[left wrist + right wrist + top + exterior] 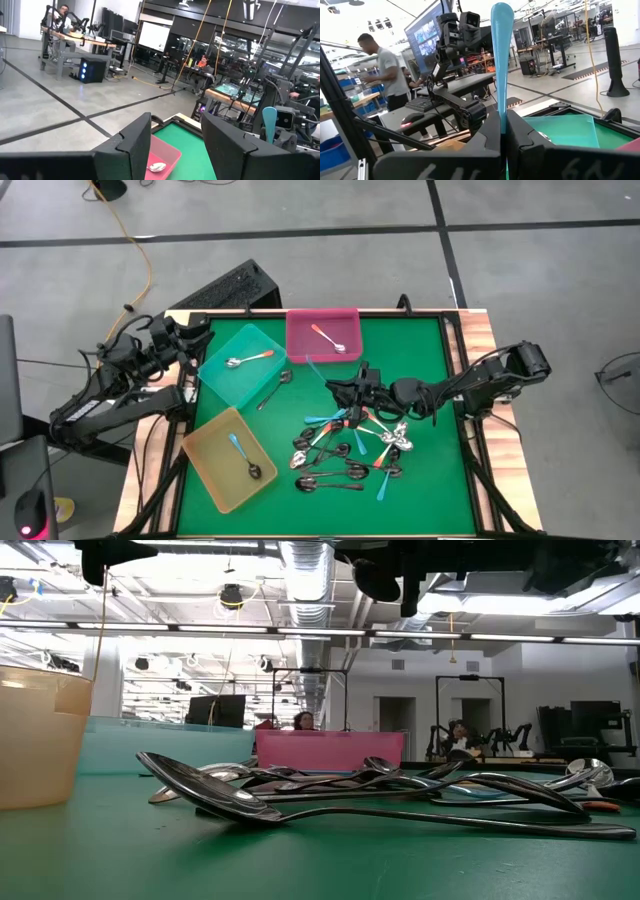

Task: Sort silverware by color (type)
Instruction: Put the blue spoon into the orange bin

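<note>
A heap of silverware (350, 450) lies on the green mat; it fills the foreground of the low view as dark spoons (330, 795). The teal tray (240, 365) and the pink tray (323, 335) each hold an orange-handled spoon. The yellow tray (230, 458) holds a blue-handled one. My right gripper (338, 385) hovers between the pink tray and the heap, shut on a light-blue-handled spoon (502, 60). That spoon's handle (270, 122) also shows in the left wrist view. My left gripper (200, 337) waits at the table's far-left corner, fingers (135, 145) apart around nothing. My right gripper pinches the light-blue spoon's handle (504, 117) between its two fingers. The fingers reach level from the table's right side. The handle stands up from the fingers, nearly upright, its free end (501, 20) on top. The bowl end is hidden below the fingers.
The three trays stand along the mat's left and far side. A lone dark spoon (272, 392) lies beside the teal tray. Bare green mat (420, 360) shows at the far right and along the near edge. People stand and sit in the room beyond the table.
</note>
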